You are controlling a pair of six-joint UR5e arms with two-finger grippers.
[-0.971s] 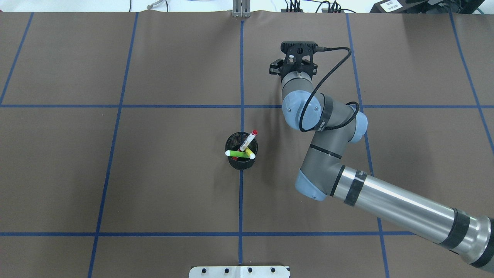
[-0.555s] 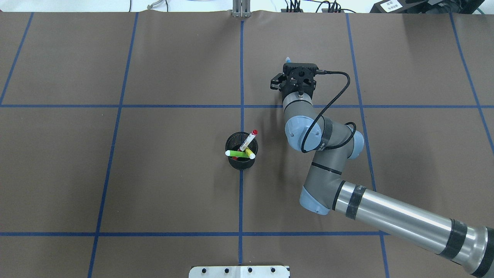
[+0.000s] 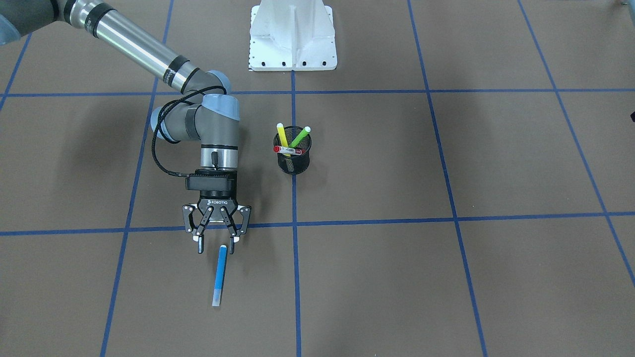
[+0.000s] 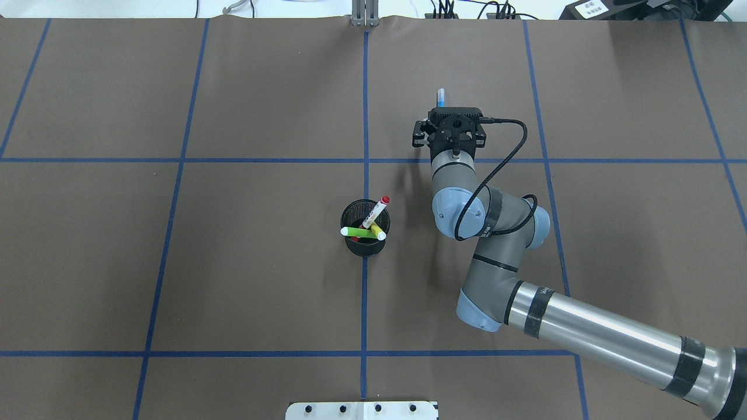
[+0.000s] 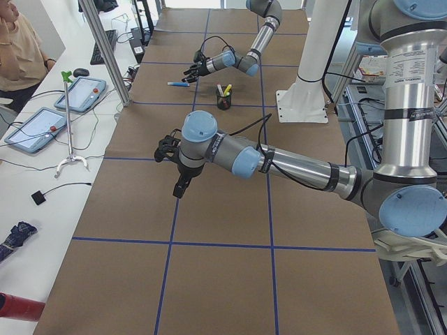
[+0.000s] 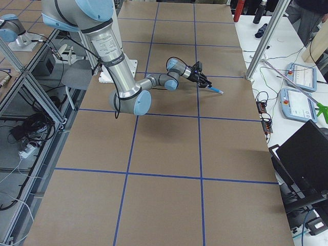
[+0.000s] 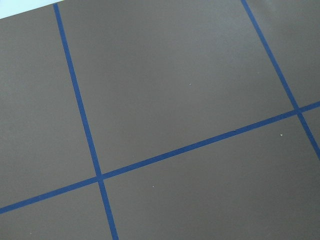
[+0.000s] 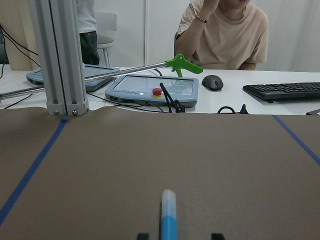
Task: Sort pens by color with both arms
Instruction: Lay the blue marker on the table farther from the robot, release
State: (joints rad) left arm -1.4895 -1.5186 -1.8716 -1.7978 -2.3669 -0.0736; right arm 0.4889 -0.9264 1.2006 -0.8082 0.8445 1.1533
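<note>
Brown surface [image 3: 446,297] holds the blue pen [image 3: 220,275], my right claw [image 3: 216,246] open, empty at its tip, and a nudge could roll it.

The table cover [image 3: 446,277] looks like matt brown paper, crossed by smooth blue tape lines [image 3: 397,219]. The cup [image 3: 293,163] is black wire mesh, seemingly metal, and holds smooth plastic pens [image 3: 299,137]. Well apart from the cup, the blue pen [image 3: 220,275] is plastic with a cloudy translucent cap, and the right arm [image 3: 134,47] has a shiny metal tube and matt grey segments.
</note>
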